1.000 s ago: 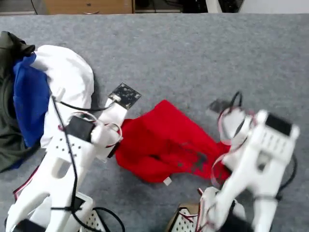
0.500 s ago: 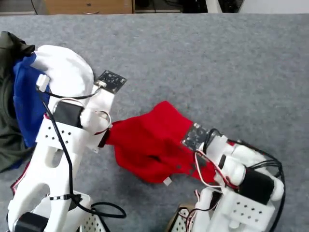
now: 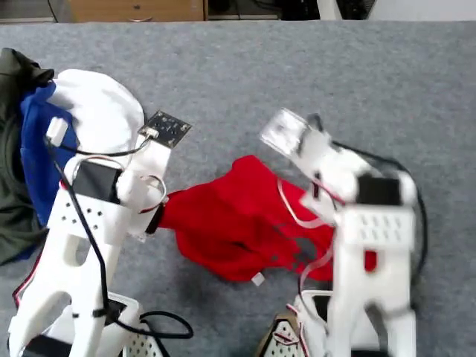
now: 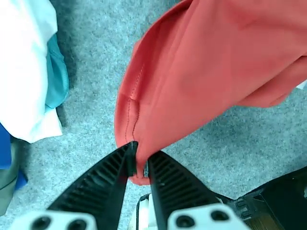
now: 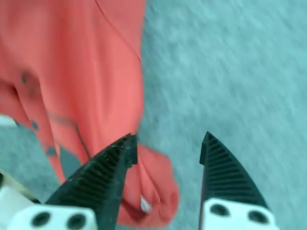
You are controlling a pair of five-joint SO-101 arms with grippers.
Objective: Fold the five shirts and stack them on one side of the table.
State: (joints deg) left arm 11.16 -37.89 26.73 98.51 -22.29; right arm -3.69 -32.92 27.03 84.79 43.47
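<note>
Pinching the red shirt's left hem, the left gripper has drawn it toward the heap of shirts, while the right gripper, jaws spread, has swung over its far-right edge on the counter; folding seems barely begun.

Jaws pinched on red shirt hem; white shirt nearby, apart.
</note>
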